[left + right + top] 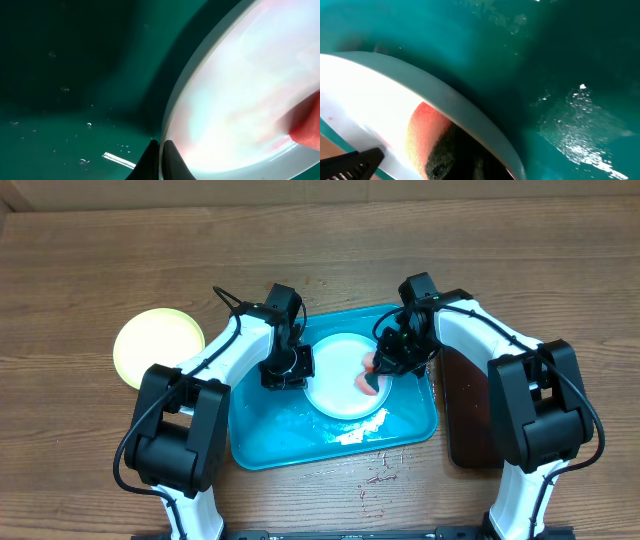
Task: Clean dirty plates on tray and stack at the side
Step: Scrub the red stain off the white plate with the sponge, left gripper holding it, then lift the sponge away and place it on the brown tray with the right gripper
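plate (340, 388): lies flat in the tray (258, 442), a bit right of its middle. It has a pale centre with faint pinkish streaks, and I can't call the rim colour against all that turquoise.
handling: looks like light, stiff plastic, so not fragile. It's wet though, so probably slippery and likely to skate if it's only pushed. I'd pinch the thin raised lip at the edge.
left claw (284, 370): narrowed onto the plate's left rim with a fingertip (148, 161) on either side of the lip, so it's holding the plate steady.
right claw (386, 367): clamped on a red sponge (369, 378) with a dark scrubby side, pressed onto the right part of the plate just inside the rim.
tray edges: raised rim all round and shiny wet along the near side. The plate sits close to the far wall, with more room left and near.
yellow plate (158, 347): on the counter (100, 260), well left of the tray. It looks clean, so my guess is that's the stack spot.
dark tray (466, 420): just right of the turquoise one, mostly under the right arm.
room: the far counter is open. There are red smears (380, 472) on the counter near the tray's near edge. Taking the plate left means lifting it over the tray rim.
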Controlling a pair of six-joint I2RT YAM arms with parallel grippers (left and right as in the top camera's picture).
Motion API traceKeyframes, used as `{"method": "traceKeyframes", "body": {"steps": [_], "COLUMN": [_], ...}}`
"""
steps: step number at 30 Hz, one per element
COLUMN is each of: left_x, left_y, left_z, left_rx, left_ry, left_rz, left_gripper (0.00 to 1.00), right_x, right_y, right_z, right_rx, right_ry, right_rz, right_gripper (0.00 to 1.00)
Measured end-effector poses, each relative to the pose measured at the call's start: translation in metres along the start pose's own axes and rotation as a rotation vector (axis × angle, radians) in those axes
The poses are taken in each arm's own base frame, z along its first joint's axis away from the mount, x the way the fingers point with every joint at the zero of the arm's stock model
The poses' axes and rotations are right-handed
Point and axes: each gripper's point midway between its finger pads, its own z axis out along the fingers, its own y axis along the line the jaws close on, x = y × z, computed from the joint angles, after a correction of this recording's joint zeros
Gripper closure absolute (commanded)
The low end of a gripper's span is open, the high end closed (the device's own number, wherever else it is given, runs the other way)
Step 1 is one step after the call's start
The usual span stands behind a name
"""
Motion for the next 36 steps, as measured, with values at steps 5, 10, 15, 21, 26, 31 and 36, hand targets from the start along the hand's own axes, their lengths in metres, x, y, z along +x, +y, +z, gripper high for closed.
{"method": "traceKeyframes", "body": {"steps": [5, 10, 15, 21, 26, 31, 36], "left_x": [0.0, 0.001, 0.002, 0.003, 0.003, 0.003, 0.003], "left_y": [-0.002, -0.002, 0.0, 0.003, 0.003, 0.003, 0.003], "left_z": [0.0, 0.0, 0.0, 0.0, 0.0, 0.0, 0.0], "left_rx": [0.012, 0.013, 0.0, -0.011, -0.011, -0.012, -0.011], "left_ry": [0.003, 0.007, 0.01, 0.011, 0.011, 0.013, 0.012], "left_rz": [0.001, 0.0, -0.003, -0.006, -0.006, -0.007, -0.006], "left_gripper": [0.96, 0.96, 0.96, 0.96, 0.96, 0.96, 0.96], "right_x": [0.008, 0.023, 0.043, 0.068, 0.076, 0.072, 0.055], "right_y": [-0.009, -0.011, 0.0, 0.038, 0.069, 0.071, 0.057], "right_z": [-0.002, -0.001, 0.007, 0.03, 0.044, 0.046, 0.031], "right_rx": [0.059, 0.072, 0.014, -0.079, -0.15, -0.14, -0.012], "right_ry": [0.022, 0.076, 0.147, 0.182, 0.158, 0.139, 0.084], "right_rz": [-0.033, -0.165, -0.27, -0.373, -0.417, -0.386, -0.345], "right_gripper": [0.96, 0.96, 0.96, 0.96, 0.96, 0.96, 0.96]}}
